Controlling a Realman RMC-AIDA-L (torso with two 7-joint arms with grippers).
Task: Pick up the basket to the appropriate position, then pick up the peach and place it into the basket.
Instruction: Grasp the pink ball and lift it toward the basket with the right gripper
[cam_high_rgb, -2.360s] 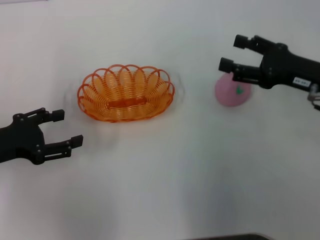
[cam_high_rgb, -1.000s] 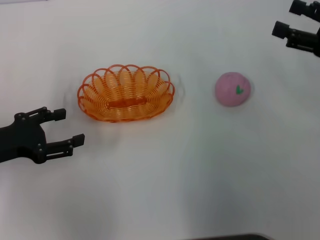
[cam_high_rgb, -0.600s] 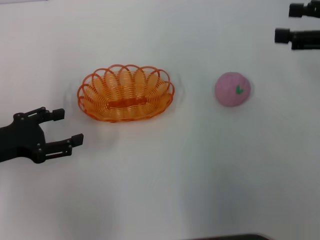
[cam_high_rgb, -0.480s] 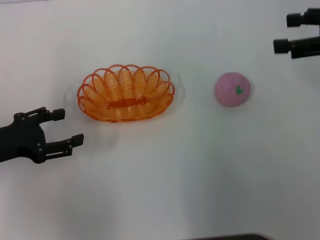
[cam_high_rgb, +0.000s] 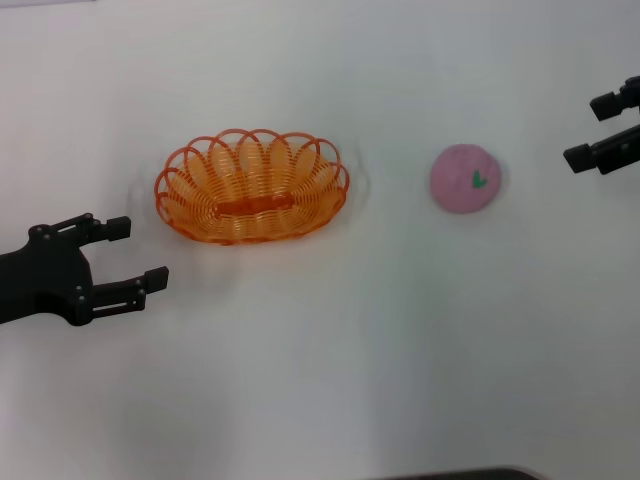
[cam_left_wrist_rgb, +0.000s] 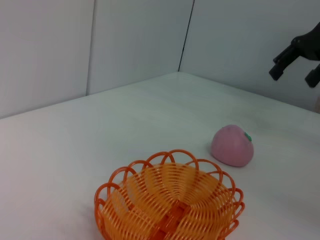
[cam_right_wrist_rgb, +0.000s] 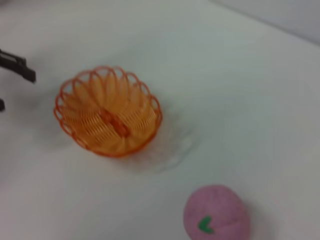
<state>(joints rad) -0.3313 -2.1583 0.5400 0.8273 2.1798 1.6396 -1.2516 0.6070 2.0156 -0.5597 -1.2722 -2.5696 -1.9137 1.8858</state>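
Note:
The orange openwork basket (cam_high_rgb: 190, 215) sits left of centre on the white table, with nothing in it. To its right lies the pink peach (cam_high_rgb: 466, 178), its green leaf mark facing up. My left gripper (cam_high_rgb: 137, 254) hovers open near the basket's left end, a short gap away from it. My right gripper (cam_high_rgb: 590, 131) is open at the right edge, well to the right of the peach and holding nothing. The left wrist view shows the basket (cam_left_wrist_rgb: 115, 220), the peach (cam_left_wrist_rgb: 232, 146) and the far right gripper (cam_left_wrist_rgb: 293, 77). In the right wrist view appear the basket (cam_right_wrist_rgb: 85, 135) and the peach (cam_right_wrist_rgb: 216, 216).
The white table (cam_high_rgb: 330, 350) runs to pale walls (cam_left_wrist_rgb: 135, 40) at the back. A dark strip (cam_high_rgb: 460, 474) shows at the table's near edge. A finger of the left gripper (cam_right_wrist_rgb: 20, 70) pokes into the right wrist view beside the basket.
My right gripper left its spot over the peach, swung off to the far right corner, then came lower along the right edge. Left gripper, basket and peach have not moved.

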